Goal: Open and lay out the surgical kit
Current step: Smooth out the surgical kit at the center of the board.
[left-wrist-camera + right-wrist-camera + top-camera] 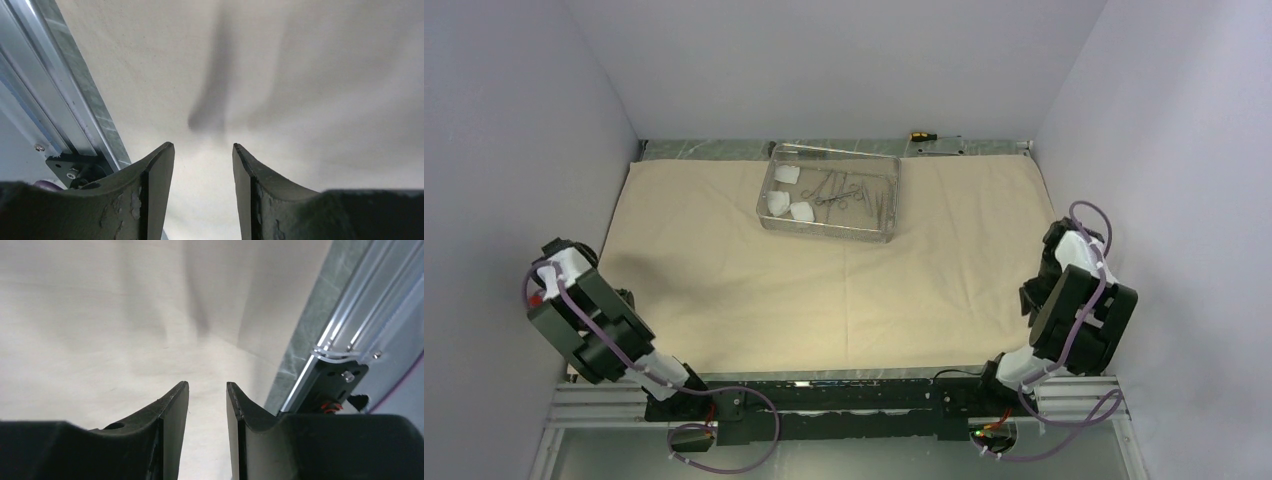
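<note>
While the left tool point(202, 150) and right tool point(207, 385) hover spread and empty over the flat wrap cloth point(774, 290), the loaded mesh tray point(824, 232) sits well ahead between them: a low pass snagging cloth could drag it askew.

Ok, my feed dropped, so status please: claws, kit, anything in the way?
Left claw, right claw open, empty. Wrap cloth spread flat; wire-mesh tray loaded: gauze pads, clamps. Nothing blocking.

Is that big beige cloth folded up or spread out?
Spread out. The large beige wrap cloth lies flat, only faint creases showing, with the rectangular steel wire-mesh tray standing on its far part.
</note>
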Controlling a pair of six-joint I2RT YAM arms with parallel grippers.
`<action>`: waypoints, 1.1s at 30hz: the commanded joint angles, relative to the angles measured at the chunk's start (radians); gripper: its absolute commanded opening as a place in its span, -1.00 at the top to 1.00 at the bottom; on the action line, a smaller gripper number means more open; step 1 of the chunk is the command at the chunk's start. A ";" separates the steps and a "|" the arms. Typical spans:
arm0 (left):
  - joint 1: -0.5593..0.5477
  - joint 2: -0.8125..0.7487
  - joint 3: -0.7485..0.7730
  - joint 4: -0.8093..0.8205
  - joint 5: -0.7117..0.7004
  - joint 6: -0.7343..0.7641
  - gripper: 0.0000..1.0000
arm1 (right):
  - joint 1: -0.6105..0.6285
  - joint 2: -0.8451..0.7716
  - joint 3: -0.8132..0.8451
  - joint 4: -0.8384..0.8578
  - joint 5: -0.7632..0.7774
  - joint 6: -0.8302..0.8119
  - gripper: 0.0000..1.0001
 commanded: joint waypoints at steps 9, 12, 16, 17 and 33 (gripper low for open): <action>-0.042 -0.337 -0.029 0.233 0.242 0.206 -0.28 | 0.295 -0.159 0.087 0.298 -0.161 -0.271 0.09; -0.113 -0.335 -0.003 0.275 0.304 0.250 -0.36 | 0.349 -0.168 0.073 0.383 -0.253 -0.314 -0.09; -0.296 -0.297 0.074 0.264 0.224 0.297 -0.42 | 0.391 -0.162 0.045 0.453 -0.362 -0.351 -0.19; -0.333 -0.285 0.089 0.256 0.199 0.302 -0.44 | 0.402 -0.160 0.040 0.457 -0.367 -0.358 -0.20; -0.442 -0.135 -0.033 0.293 0.138 0.222 -0.43 | 0.441 -0.062 -0.066 0.373 -0.319 -0.344 -0.23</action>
